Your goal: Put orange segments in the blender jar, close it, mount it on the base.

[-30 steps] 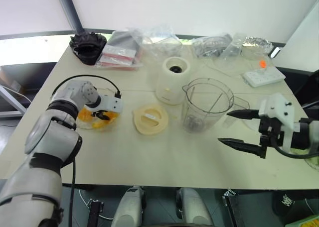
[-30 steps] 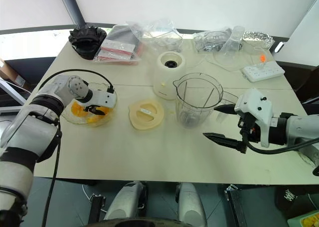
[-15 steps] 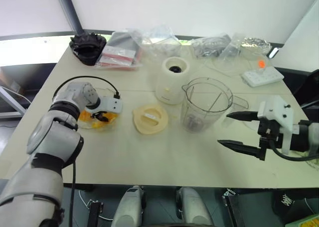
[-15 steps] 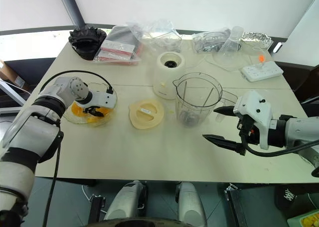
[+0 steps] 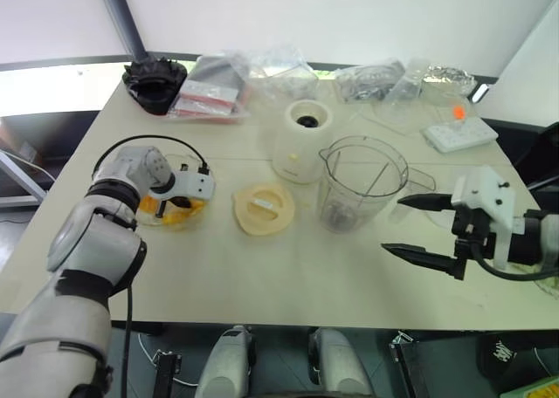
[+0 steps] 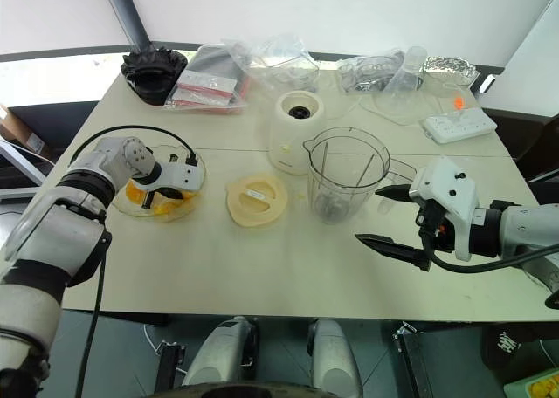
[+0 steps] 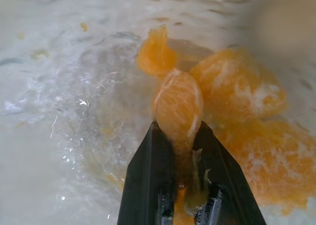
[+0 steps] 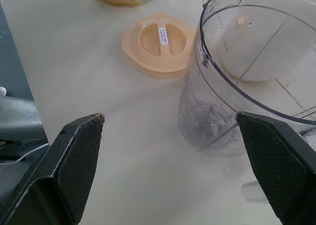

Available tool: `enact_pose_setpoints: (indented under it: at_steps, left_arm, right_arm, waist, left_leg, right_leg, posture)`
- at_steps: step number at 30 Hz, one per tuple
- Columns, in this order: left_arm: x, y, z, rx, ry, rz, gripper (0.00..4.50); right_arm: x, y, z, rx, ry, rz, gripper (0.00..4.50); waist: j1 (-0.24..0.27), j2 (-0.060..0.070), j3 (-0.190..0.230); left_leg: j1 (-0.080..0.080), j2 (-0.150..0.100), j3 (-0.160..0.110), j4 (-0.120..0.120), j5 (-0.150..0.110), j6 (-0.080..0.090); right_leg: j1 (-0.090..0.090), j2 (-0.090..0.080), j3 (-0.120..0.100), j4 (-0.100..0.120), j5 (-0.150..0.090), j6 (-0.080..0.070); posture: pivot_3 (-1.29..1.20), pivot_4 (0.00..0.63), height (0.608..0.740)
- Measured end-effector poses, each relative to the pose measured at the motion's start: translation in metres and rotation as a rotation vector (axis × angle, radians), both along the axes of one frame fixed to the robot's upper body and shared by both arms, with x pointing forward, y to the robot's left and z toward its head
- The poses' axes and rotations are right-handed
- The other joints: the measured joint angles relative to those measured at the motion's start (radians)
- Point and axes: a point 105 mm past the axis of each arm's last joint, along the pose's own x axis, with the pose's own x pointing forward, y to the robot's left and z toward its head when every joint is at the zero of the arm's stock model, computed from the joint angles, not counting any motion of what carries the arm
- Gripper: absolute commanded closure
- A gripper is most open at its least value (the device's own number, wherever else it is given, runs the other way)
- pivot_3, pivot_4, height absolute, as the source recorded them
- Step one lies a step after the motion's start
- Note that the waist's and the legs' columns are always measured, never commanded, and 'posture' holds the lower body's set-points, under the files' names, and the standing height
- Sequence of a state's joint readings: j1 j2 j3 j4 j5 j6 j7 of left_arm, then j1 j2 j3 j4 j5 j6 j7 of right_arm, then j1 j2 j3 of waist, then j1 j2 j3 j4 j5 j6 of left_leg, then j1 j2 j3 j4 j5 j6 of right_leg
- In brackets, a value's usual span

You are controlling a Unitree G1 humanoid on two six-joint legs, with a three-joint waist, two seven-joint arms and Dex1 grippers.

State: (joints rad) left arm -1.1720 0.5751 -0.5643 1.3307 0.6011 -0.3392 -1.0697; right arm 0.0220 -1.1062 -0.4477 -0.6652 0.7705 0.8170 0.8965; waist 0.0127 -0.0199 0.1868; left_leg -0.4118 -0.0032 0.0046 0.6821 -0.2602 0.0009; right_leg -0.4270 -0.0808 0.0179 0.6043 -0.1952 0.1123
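A clear glass bowl (image 5: pixel 148 218) at the table's left holds several orange segments (image 7: pixel 240 92). My left gripper (image 7: pixel 177 132) reaches down into the bowl and is shut on one orange segment (image 7: pixel 178 102), whose end sticks out past the fingertips. The blender jar (image 5: pixel 362 184) stands upright and uncovered at mid-table, with the cream base (image 5: pixel 301 141) just behind it to the left. My right gripper (image 5: pixel 395 225) hovers wide open to the right of the jar, with nothing between its fingers.
The flat cream lid (image 5: pixel 264 208) lies between the bowl and the jar. Along the far edge are plastic bags (image 5: pixel 218 84), a black ribbed part (image 5: pixel 155 82) and clear containers (image 6: pixel 397 79). A white power strip (image 5: pixel 460 134) lies at the far right.
My left gripper has shut on an orange segment in the bowl. The right gripper has not moved.
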Motion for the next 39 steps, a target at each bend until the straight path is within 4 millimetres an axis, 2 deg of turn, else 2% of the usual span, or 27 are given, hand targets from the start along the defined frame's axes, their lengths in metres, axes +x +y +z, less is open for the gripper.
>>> enact_pose_setpoints:
  at_steps: [9, 12, 16, 20, 27, 30, 31, 35, 37, 39]
  left_arm:
    - [0.000, 0.000, 0.001, -0.017, 0.003, 0.009, 4.09]
    - [0.002, -0.004, 0.009, -0.134, -0.013, 0.055, 4.09]
    - [0.006, -0.002, 0.032, -0.320, -0.062, 0.120, 4.09]
    - [0.011, 0.002, 0.066, -0.529, -0.148, 0.176, 4.09]
    - [0.000, 0.012, 0.085, -0.801, -0.197, 0.273, 4.09]
    - [0.001, 0.006, 0.112, -0.904, -0.294, 0.262, 4.09]
    - [0.002, 0.000, 0.122, -0.946, -0.324, 0.245, 4.09]
    - [0.004, -0.074, 0.186, -1.205, -0.377, 0.018, 4.09]
    - [-0.001, -0.107, 0.209, -1.272, -0.356, -0.089, 4.09]
    - [-0.005, -0.139, 0.222, -1.314, -0.307, -0.184, 4.09]
  right_arm:
    - [0.001, 0.000, 0.002, 0.000, -0.008, 0.002, 0.00]
    - [0.001, 0.001, 0.002, 0.000, -0.011, 0.002, 0.00]
    - [0.001, 0.001, 0.003, -0.001, -0.013, 0.001, 0.00]
    - [0.000, 0.000, -0.001, 0.000, 0.000, -0.005, 0.00]
    - [0.001, -0.001, -0.003, 0.016, -0.007, -0.015, 0.00]
    - [0.002, -0.001, -0.003, 0.017, -0.011, -0.018, 0.00]
    - [0.002, -0.001, -0.003, 0.015, -0.012, -0.021, 0.00]
    - [0.001, -0.001, -0.008, 0.026, -0.019, -0.039, 0.00]
    - [-0.001, 0.001, -0.011, 0.034, -0.017, -0.049, 0.00]
    - [-0.003, 0.001, -0.014, 0.040, -0.022, -0.070, 0.00]
  waist:
    - [0.000, 0.000, 0.000]
    - [0.000, -0.001, 0.000]
    - [0.000, -0.001, 0.000]
    - [0.000, -0.001, 0.001]
    - [-0.003, -0.001, 0.001]
    - [0.004, -0.001, 0.001]
    - [0.006, -0.001, 0.001]
    - [0.030, -0.002, 0.001]
    - [0.026, -0.002, 0.001]
    - [0.025, -0.002, 0.001]
  left_leg:
    - [0.000, 0.000, 0.000, 0.000, 0.000, 0.000]
    - [0.000, 0.000, 0.000, 0.000, 0.000, 0.000]
    - [0.000, 0.000, 0.000, 0.000, 0.000, 0.000]
    - [0.000, 0.000, -0.001, 0.000, 0.000, 0.000]
    - [0.000, 0.001, -0.004, 0.000, 0.000, 0.000]
    - [0.000, 0.000, -0.005, 0.002, 0.000, 0.000]
    - [0.000, 0.000, -0.005, 0.002, 0.000, 0.000]
    - [0.000, -0.001, -0.002, 0.004, 0.000, 0.000]
    - [0.000, -0.002, -0.001, 0.003, 0.000, 0.000]
    - [0.000, -0.003, -0.001, 0.003, 0.000, 0.000]
  right_leg:
    - [0.000, 0.000, 0.000, 0.000, 0.000, 0.000]
    - [0.000, 0.000, 0.000, 0.000, 0.000, 0.000]
    - [0.000, 0.000, 0.000, 0.000, 0.000, 0.000]
    - [0.000, 0.000, 0.000, 0.000, 0.000, 0.000]
    - [-0.001, 0.000, 0.000, 0.002, 0.001, 0.002]
    - [0.000, 0.000, 0.000, 0.003, 0.000, 0.000]
    - [0.000, -0.001, 0.000, 0.003, 0.000, 0.000]
    - [0.001, -0.001, 0.000, 0.003, 0.000, 0.000]
    - [0.001, -0.001, 0.001, 0.003, 0.000, 0.000]
    - [0.001, 0.000, 0.000, 0.003, 0.000, 0.000]
  posture:
    - [0.00, 0.150, 0.740]
    - [0.00, 0.150, 0.740]
    - [0.00, 0.150, 0.740]
    - [0.00, 0.150, 0.740]
    - [0.00, 0.150, 0.740]
    - [0.00, 0.150, 0.740]
    - [0.00, 0.150, 0.740]
    - [0.00, 0.150, 0.740]
    - [0.00, 0.150, 0.740]
    - [0.00, 0.150, 0.740]
